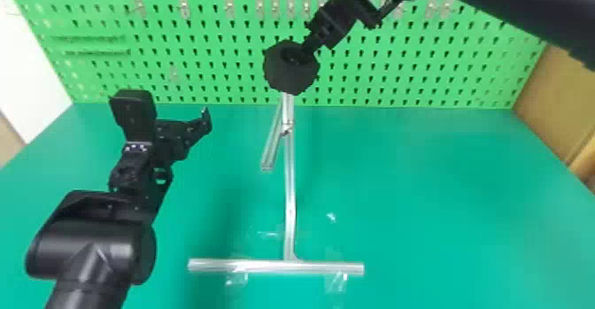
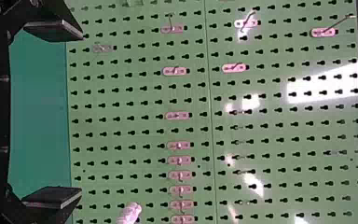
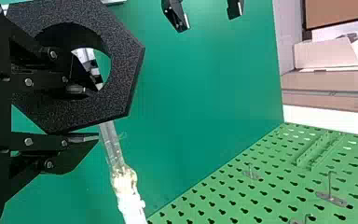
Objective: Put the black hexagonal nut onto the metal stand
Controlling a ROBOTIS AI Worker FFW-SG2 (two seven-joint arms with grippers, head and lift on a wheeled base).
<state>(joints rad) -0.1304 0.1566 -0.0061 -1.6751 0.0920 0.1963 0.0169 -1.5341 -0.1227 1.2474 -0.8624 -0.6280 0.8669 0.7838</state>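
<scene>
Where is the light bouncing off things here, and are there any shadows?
Left wrist view: white glare patches on the pegboard. Head view: glints on the clear tape, and a soft, dark shadow across the table left of the metal stand's upright. Right wrist view: part of the stand gleams nearly white, while the black nut looks matte.

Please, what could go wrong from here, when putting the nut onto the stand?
The right end effector grips only one side of the black hexagonal nut, so it may rotate. One finger sits inside the hole and could bump the metal stand. The stand's base bar seems held by clear tape, so a push might shift it.
</scene>
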